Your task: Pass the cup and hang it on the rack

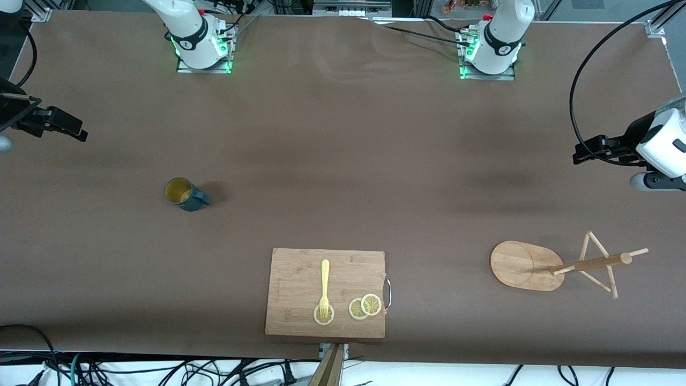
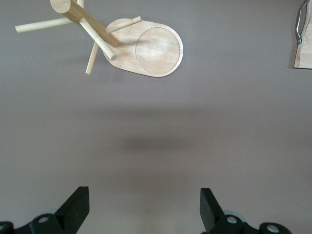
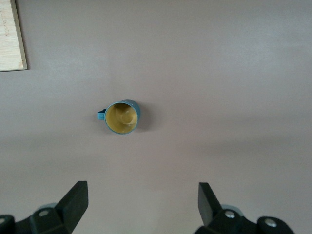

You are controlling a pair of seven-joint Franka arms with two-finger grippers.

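Cup point(image 1: 184, 194) upright on bare worktop point(image 1: 343, 161) toward right arm's end, mouth up, handle pointing toward left arm's end. Right gripper point(image 3: 141, 207) high at that end, jaws wide apart, empty; clearly the nearer arm. Left gripper point(image 2: 144, 209) waiting, jaws apart, empty, near rack point(image 1: 528, 265). Rack nearer front camera than cup, toward left arm's end.
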